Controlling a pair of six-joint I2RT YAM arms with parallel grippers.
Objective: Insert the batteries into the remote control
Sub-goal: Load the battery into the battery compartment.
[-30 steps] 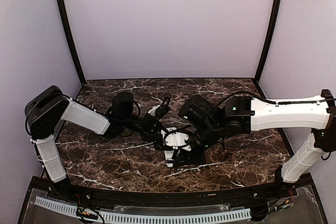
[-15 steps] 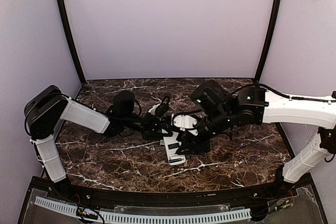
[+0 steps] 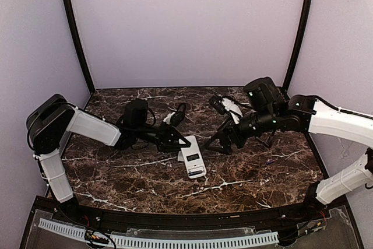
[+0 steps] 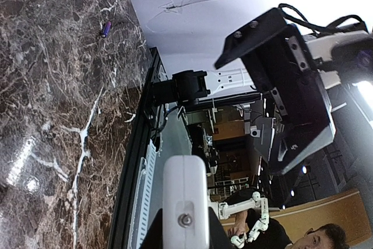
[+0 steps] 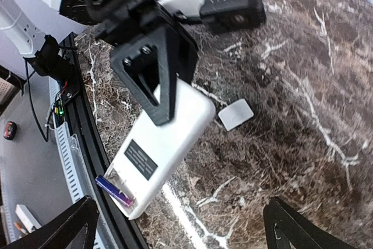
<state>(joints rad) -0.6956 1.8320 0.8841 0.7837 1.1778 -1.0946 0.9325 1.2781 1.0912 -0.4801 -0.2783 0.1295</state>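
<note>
Dark marble tabletop; left gripper pinches the slim white rectangular remote, right gripper spread wide, empty. Slim bluish battery looks half-seated, so any remote wobble could pop it.

Glossy dark marble-look table; remote control smooth white, probably plastic

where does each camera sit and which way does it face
Top external: above and behind the robot, looking down at the table; shows left arm, right arm, left gripper on the remote control, right gripper open.
Left wrist: rolled sideways, looking across the table at the right gripper and a loose battery; little of its own gripper shows.
Right wrist: looks down on the remote control, a loaded battery and the cover plate; own fingers at bottom corners.
Shared: top and right wrist both show left gripper on remote control.
</note>
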